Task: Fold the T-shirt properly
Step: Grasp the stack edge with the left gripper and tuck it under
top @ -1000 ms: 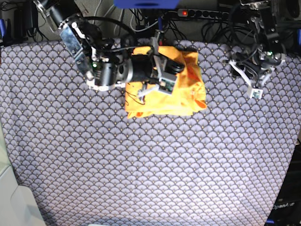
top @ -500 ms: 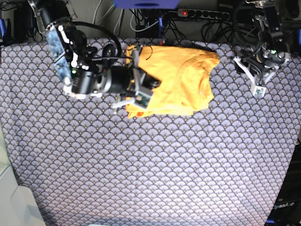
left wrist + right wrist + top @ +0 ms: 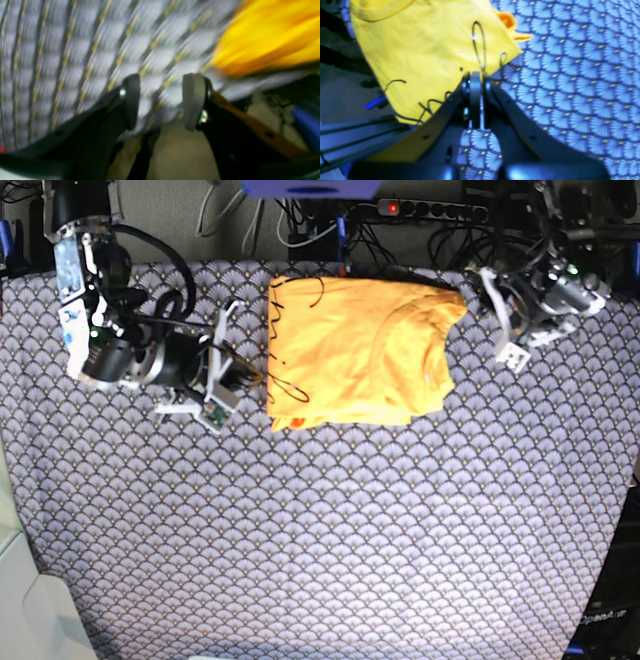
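Observation:
The yellow-orange T-shirt (image 3: 360,350) lies folded into a rough rectangle at the back middle of the table, with thin dark scribble marks along its left edge. In the right wrist view the T-shirt (image 3: 427,50) fills the upper left. My right gripper (image 3: 228,375) is just left of the shirt, apart from it. In its own view that gripper (image 3: 475,77) is shut with nothing in it, its tip by the shirt's edge. My left gripper (image 3: 506,332) hovers right of the shirt's far corner. In its blurred own view this gripper (image 3: 162,100) is open and empty, and the T-shirt (image 3: 270,37) shows at the upper right.
A blue-grey scallop-patterned cloth (image 3: 330,530) covers the whole table. Behind the back edge lie a power strip (image 3: 430,208) and tangled cables. A pale object (image 3: 25,600) stands at the lower left corner.
My right gripper has drawn back to the left, off the shirt. The shirt now lies flatter and wider. My left gripper has shifted a little up and left and turned.

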{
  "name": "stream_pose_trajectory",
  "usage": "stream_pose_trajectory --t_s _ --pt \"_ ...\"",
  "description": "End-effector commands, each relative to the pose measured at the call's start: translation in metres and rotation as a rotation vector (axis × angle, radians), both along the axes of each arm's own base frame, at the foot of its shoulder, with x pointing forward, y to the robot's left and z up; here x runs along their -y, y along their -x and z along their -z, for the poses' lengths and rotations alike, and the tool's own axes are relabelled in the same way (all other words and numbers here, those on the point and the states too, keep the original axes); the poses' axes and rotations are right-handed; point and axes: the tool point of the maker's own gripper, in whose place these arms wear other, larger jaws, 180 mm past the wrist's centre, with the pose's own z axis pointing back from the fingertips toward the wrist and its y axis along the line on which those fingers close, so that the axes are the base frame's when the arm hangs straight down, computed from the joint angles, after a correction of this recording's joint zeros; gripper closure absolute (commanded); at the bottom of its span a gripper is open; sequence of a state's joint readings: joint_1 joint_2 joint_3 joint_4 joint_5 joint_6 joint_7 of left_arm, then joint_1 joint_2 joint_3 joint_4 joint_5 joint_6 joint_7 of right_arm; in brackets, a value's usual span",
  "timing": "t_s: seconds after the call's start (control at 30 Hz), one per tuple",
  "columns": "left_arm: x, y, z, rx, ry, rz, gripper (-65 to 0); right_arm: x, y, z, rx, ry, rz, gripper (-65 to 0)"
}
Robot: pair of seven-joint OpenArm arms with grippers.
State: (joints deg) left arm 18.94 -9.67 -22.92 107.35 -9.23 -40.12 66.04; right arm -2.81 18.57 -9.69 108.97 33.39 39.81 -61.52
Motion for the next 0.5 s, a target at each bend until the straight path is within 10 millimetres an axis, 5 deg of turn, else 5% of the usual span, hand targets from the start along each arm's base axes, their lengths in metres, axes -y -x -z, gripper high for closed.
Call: stream_pose_trajectory --t_s 0.0,0.47 --pt "0.004 -0.013 -0.011 0.046 -0.005 0.012 -27.0 -0.004 -0.006 -0.012 0.038 -0.033 -0.006 0.0" --pt "0.074 -0.089 0.006 0.053 0.024 -0.028 -27.0 0.009 0.012 0.004 -0.015 0.003 -0.001 0.0"
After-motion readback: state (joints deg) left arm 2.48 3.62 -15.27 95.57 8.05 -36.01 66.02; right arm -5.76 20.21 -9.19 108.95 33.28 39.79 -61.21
